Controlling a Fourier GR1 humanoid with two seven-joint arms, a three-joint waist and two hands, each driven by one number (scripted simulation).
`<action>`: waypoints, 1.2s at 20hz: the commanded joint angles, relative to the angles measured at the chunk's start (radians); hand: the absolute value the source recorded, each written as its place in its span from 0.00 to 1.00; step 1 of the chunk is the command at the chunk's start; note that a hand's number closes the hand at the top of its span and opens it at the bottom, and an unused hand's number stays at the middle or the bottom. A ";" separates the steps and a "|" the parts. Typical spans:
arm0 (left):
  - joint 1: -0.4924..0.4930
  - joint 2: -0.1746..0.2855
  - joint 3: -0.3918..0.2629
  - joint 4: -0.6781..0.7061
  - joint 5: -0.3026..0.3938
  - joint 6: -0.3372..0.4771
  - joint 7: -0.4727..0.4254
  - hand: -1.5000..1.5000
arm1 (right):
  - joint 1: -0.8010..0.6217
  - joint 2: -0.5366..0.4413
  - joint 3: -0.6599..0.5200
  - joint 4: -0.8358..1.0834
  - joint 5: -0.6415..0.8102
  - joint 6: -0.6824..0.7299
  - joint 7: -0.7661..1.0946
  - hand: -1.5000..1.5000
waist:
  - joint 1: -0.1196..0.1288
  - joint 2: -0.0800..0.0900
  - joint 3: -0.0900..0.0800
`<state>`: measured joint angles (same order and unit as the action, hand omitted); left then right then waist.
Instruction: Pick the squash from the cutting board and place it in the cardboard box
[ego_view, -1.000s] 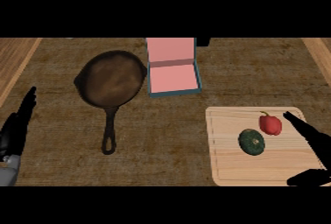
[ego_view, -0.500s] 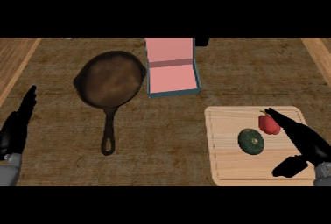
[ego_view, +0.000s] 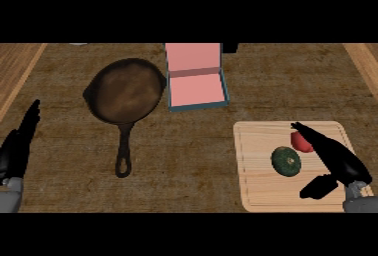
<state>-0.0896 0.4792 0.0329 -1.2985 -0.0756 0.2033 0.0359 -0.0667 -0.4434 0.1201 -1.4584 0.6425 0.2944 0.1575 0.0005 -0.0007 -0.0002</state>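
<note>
This is looking like a kitchen: a skillet (ego_view: 127, 92) is lying on the desk (ego_view: 192, 165), a squash (ego_view: 286, 161) sitting on a cutting board (ego_view: 258, 195).

The right hand (ego_view: 336, 160) has slid in from the right edge and now hangs over the cutting board (ego_view: 258, 195) — a second ago most of it was off to the side of the board. Its straight fingers (ego_view: 317, 141) now lie across the right side of the red vegetable (ego_view: 300, 144) and hide part of it, where before the whole red vegetable showed. The thumb (ego_view: 317, 187) has moved too — it was near the board's right edge, and now it sticks out over the wood, below and to the right of the green squash (ego_view: 286, 161). A bit of the grey forearm (ego_view: 362, 202) now shows in the bottom right corner.
</note>
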 joint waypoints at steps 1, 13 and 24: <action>-0.069 -0.010 0.020 -0.002 -0.039 -0.021 0.069 0.50 | -0.023 0.039 -0.007 0.023 0.019 0.015 -0.035 0.00 | -0.001 0.001 0.000; 0.079 -0.085 0.063 -0.085 -0.098 -0.028 -0.001 0.50 | 0.056 0.111 0.025 -0.169 0.087 0.099 0.063 0.00 | 0.003 -0.001 0.000; -0.076 -0.086 0.102 0.045 -0.137 -0.071 0.024 0.50 | -0.084 0.222 0.023 0.159 0.216 -0.020 0.070 1.00 | 0.000 0.002 0.000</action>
<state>-0.1171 0.3969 0.1260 -1.3118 -0.1912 0.1376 0.0605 -0.1229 -0.2777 0.1390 -1.3968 0.8182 0.3310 0.2082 0.0032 -0.0065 -0.0066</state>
